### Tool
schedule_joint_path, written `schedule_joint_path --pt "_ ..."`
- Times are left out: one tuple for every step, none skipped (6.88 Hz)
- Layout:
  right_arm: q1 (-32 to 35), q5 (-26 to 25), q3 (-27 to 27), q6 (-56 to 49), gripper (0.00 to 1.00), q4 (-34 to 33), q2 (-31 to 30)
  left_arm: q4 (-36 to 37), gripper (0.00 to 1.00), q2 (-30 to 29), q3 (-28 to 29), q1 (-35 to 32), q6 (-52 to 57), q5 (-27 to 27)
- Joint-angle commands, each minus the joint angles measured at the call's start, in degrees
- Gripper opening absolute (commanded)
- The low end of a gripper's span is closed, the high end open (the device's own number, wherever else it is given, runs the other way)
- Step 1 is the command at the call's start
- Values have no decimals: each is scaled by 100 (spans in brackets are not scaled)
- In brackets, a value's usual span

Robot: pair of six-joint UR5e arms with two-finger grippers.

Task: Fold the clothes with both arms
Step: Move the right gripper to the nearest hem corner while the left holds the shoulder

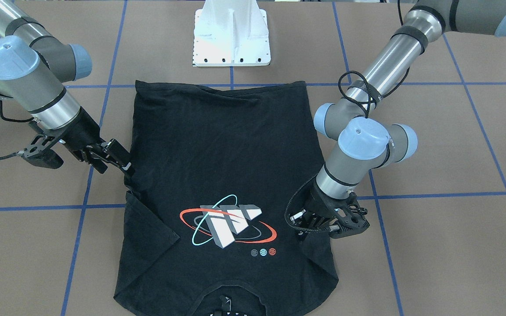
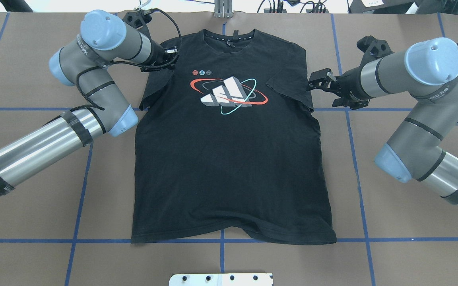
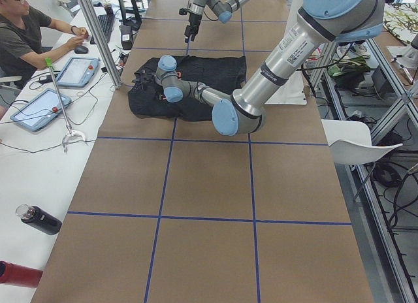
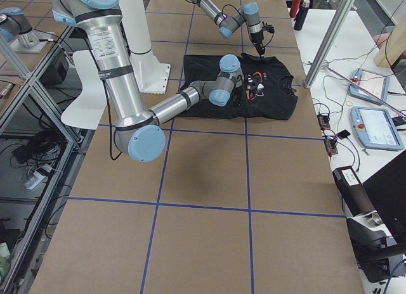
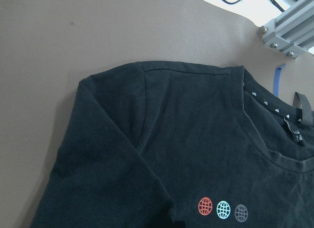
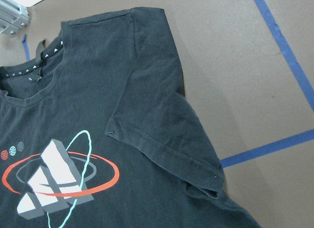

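The T-shirt (image 2: 229,159) lies flat on the table (image 2: 392,238), graphic up, long axis running away from the robot. The left gripper (image 2: 172,59) hangs over one shoulder, jaws nearly shut. The right gripper (image 2: 313,81), apparently spread and empty, waits just outside the opposite sleeve (image 2: 292,93).

Brown tabletop (image 3: 209,185), divided into rectangles by blue tape lines (image 3: 196,218). Along its operator-side edge stood a white bench (image 3: 26,166) carrying two tablets (image 3: 38,109), cables and a dark bottle (image 3: 40,219), with an aluminium post (image 3: 98,35) and a seated operator (image 3: 23,38). The robot's own white body (image 3: 356,143) stood at the opposite edge.
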Motion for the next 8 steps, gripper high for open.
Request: schedule_joint_path --pt "-73 -18 -10 21 100 6 12 0 74 -29 -25 41 -27 84" --pt "-169 -183 86 213 100 6 21 26 80 -11 -199 41 -80 67" --pt "-370 -376 261 867 100 -3 13 87 80 111 -592 41 -185 32" --pt "-668 -570 541 1353 100 -64 -83 88 80 451 -1127 84 -316 -47" --pt "-854 -580 692 1958 100 -65 -302 88 80 951 -1768 85 -352 -213" --pt "-1064 -598 1250 2094 100 -56 -974 79 80 1217 -2166 93 -370 -232" --pt "-1293 -615 1604 2191 100 -38 -1555 70 80 1333 -2352 93 -457 -232" --pt "-1556 -746 1651 2462 100 -30 -1709 70 80 1516 -2589 93 -502 -302"
